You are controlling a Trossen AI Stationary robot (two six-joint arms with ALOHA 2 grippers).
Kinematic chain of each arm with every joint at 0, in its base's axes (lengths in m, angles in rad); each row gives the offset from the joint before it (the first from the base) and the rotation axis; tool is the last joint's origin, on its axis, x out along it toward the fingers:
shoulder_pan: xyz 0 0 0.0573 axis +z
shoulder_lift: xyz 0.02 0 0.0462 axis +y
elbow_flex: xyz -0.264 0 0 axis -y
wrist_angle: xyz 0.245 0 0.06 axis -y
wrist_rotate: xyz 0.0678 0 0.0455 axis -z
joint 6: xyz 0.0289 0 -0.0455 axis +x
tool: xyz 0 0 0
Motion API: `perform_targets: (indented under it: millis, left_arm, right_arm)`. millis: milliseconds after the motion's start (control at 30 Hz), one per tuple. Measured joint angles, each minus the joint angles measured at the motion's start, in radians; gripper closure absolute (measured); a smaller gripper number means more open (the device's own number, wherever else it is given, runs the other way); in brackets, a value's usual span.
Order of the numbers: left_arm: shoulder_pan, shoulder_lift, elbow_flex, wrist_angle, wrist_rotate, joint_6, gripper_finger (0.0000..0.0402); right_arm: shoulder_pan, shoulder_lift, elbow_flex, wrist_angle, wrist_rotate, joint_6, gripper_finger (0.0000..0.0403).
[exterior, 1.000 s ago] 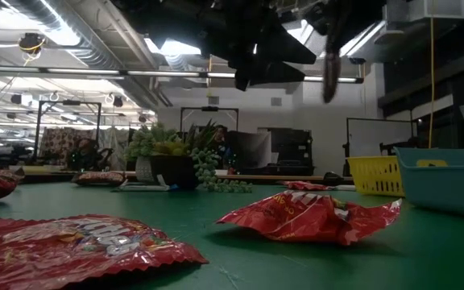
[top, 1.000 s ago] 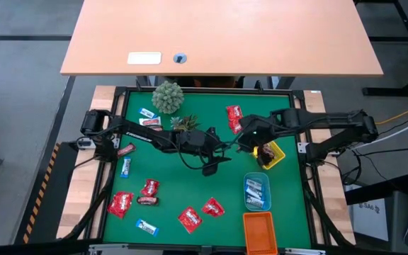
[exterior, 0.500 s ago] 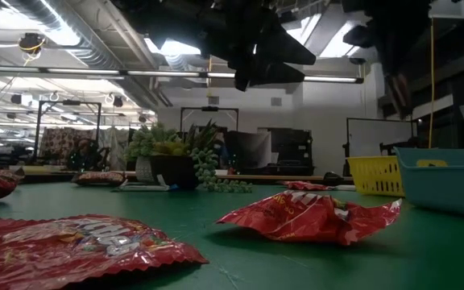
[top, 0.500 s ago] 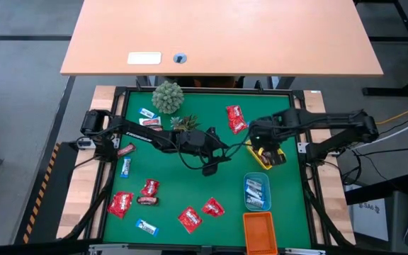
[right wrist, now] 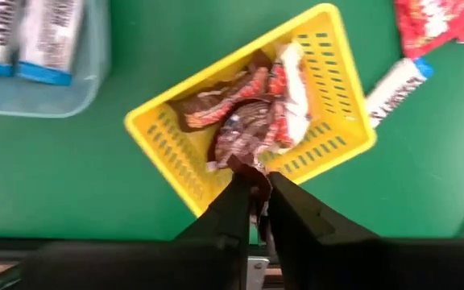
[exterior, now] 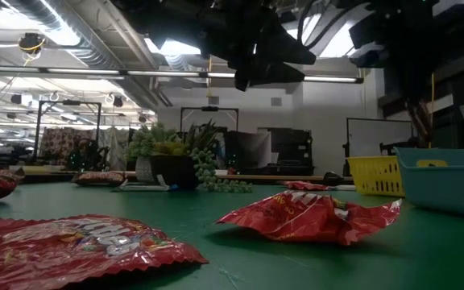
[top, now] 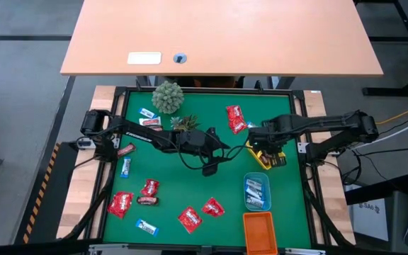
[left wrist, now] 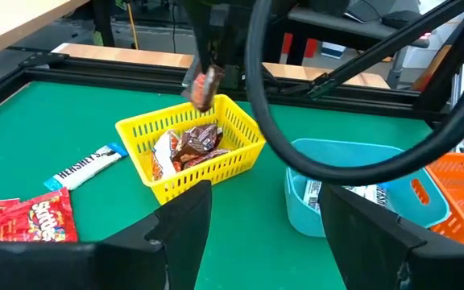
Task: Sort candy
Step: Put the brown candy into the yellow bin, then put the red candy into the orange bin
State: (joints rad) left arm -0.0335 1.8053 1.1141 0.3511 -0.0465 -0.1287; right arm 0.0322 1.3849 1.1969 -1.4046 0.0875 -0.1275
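Above the yellow tray [right wrist: 338, 113] we see the right tool [right wrist: 252, 193] with its fingers nearly together, pinching a dark brown mini bar [left wrist: 203, 87]. Similar bars already lie in that tray. Over the middle of the green tabletop [top: 183, 184] the left tool [left wrist: 264, 234] hangs with fingers wide, holding nothing. Red packets [top: 190, 218] and blue-and-white wrappers [top: 146, 227] lie scattered across the tabletop.

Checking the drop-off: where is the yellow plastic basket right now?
In the high view, the yellow plastic basket sits on the table's right side, under the right gripper, just above the light-blue tray.
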Motion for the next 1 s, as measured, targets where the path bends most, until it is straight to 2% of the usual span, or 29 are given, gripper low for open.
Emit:
perform_targets:
  millis: [167,400,533,667,867,1000]
  left_arm:
    - [0.0,0.0,0.0,0.0,0.0,0.0,0.0178]
    - [0.0,0.0,0.0,0.0,0.0,0.0,0.0178]
    - [0.001,-0.006,0.0,-0.004,0.0,0.0,0.0178]
    - [0.0,-0.036,0.001,-0.023,0.0,0.0,0.0178]
    - [0.004,-0.129,0.002,-0.141,0.0,0.001,0.0178]
    - [0.004,-0.187,0.002,-0.246,0.0,0.008,0.0178]
  right_arm:
    - [0.0,0.0,0.0,0.001,0.06,0.0,0.0328]
    - [0.0,0.0,0.0,0.001,0.061,-0.006,0.0262]
    - [0.0,0.0,0.0,0.019,0.062,-0.033,0.0239]
    - [0.0,0.0,0.0,0.109,0.068,-0.038,0.0233]
    - [-0.012,0.0,0.0,0.293,0.182,-0.127,0.0233]
    - [-0.07,0.0,0.0,0.457,0.16,-0.139,0.0232]
